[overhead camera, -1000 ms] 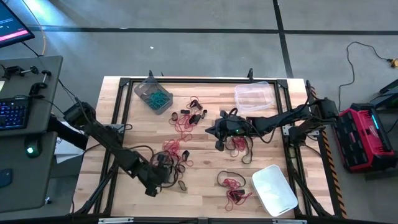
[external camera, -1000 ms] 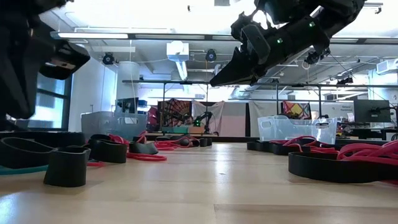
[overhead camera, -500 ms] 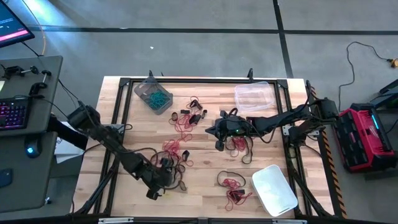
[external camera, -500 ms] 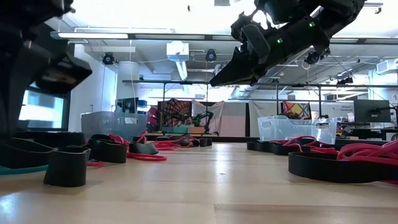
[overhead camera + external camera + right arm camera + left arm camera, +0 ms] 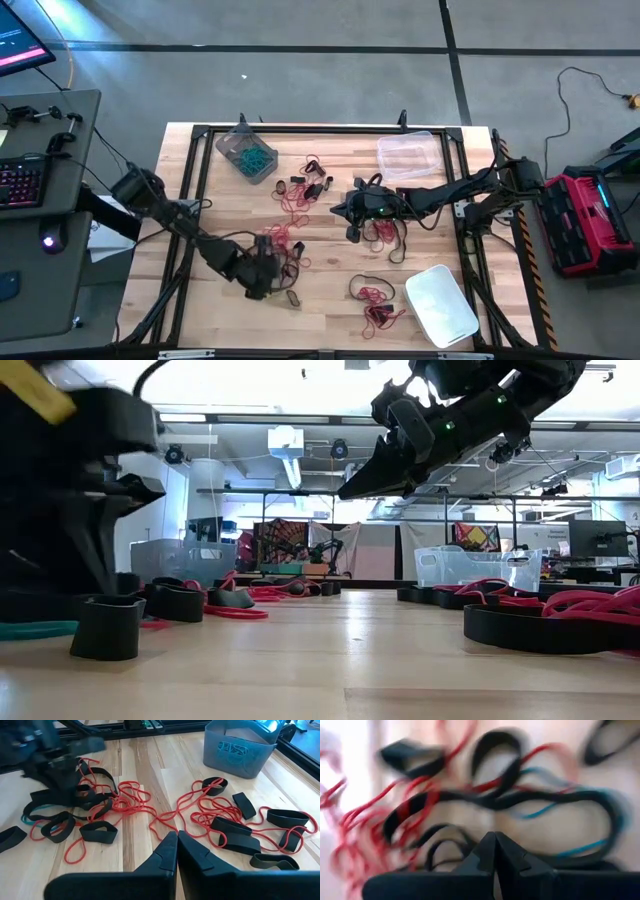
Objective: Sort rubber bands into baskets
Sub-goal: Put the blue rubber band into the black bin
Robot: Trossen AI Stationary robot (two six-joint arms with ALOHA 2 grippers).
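Left gripper: clenched, fingertips pressed together, low over a tangle of red, black and teal rubber bands at the table's near left; no band visibly caught.
Right gripper: clenched, holding nothing, raised above mid-table.
Grey basket: far left, teal bands inside.
Clear basket: far right.
Whitish basket: near right corner.
Bands elsewhere: scattered across the wooden table.
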